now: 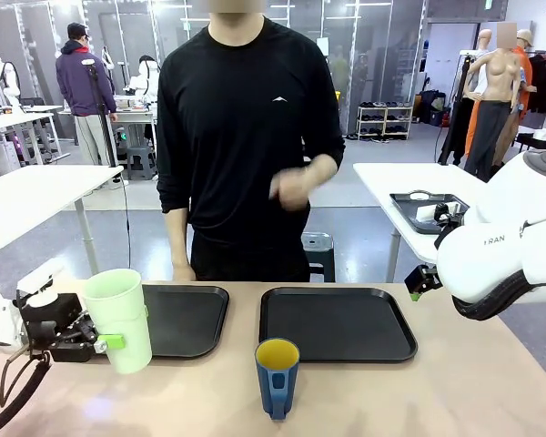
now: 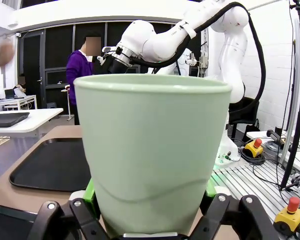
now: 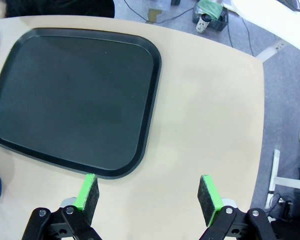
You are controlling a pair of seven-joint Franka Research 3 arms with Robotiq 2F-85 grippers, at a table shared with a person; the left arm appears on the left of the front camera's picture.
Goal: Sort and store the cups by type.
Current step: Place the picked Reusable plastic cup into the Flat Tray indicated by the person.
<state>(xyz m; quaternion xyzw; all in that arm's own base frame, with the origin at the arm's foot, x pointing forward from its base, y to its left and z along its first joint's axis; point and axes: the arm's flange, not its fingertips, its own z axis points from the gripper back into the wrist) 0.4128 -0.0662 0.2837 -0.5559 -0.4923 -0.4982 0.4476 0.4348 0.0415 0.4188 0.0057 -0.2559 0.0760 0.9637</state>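
- Mint-green tumbler gripped by left gripper at left edge of the table
- Dark blue mug set at middle of near edge
- Right gripper held open above right side

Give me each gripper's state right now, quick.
Left gripper: closed on the mint-green tumbler.
Right gripper: open, holding nothing.

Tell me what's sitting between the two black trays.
Nothing: in the front view the strip of table between the left tray and the right tray is bare. The blue mug stands nearer the robot, just past the gap's near end.
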